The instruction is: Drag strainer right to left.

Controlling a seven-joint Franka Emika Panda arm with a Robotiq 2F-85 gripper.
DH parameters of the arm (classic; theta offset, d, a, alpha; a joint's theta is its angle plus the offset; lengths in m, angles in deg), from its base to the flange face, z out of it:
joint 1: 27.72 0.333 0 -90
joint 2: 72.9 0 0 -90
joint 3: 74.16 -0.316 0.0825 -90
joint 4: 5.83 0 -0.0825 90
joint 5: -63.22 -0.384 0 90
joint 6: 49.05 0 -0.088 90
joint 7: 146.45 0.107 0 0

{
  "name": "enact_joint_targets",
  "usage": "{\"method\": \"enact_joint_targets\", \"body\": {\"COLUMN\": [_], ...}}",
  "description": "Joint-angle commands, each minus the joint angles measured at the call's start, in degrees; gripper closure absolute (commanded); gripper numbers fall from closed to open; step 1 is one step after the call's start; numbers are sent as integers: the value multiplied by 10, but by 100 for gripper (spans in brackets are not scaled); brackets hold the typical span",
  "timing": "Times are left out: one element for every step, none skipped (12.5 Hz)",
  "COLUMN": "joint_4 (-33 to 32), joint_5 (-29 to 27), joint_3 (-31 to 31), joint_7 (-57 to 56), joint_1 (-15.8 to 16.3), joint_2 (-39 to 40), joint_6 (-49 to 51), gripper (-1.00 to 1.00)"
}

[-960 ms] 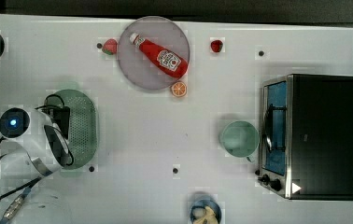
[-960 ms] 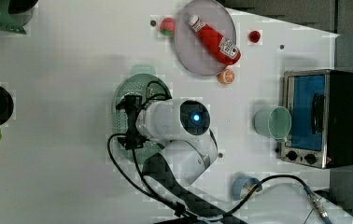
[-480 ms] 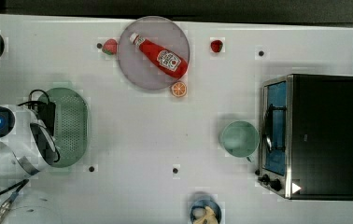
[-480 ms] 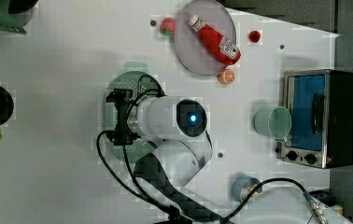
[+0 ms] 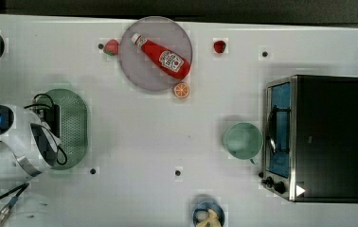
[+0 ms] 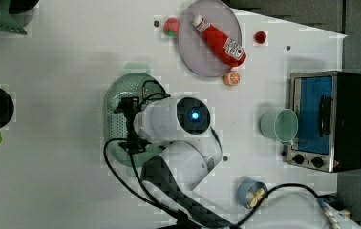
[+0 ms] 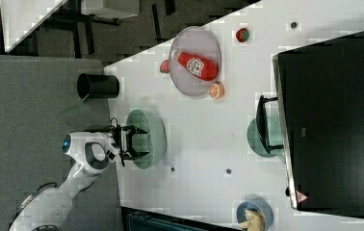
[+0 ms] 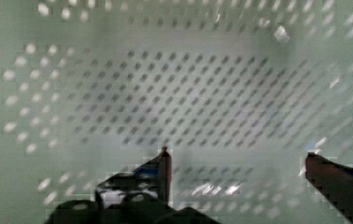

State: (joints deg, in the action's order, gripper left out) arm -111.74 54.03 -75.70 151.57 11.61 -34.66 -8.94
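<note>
Above the perforated oval plastic strainer [image 8: 184,88], the claw [image 8: 237,161] spreads wide.

- Strainer [image 5: 75,125] partly hidden beneath the arm [image 5: 23,142] in the top view; near half of basin covered by the wrist housing in the left view.
- Cup [image 7: 257,137] tucked behind the oven [image 7: 334,120] door handle in the right view.
- Bowl [image 5: 208,215] cut off by the top view's lower edge, contents too small to tell.
- Strainer holes blurred in the wrist view.
</note>
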Motion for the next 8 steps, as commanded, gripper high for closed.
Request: {"method": "enact_joint_targets", "body": {"joint_4": [9, 9, 8, 9, 9, 11, 14, 14], "joint_5": [-13, -12, -11, -5, 3, 14, 26, 41], "joint_3": [54, 78, 106, 135, 166, 200, 235, 270], "joint_7": [-120, -160, -203, -261, -324, -387, -441, -484], "joint_1": [-5, -5, -7, -10, -13, -16, -20, -23], "joint_2": [-105, -139, -174, -210, -246, -283, -318, -351], "joint_6": [81, 110, 146, 185, 221, 255, 280, 303], "gripper": [-100, -100, -100, -100, -100, -100, -100, -100]}}
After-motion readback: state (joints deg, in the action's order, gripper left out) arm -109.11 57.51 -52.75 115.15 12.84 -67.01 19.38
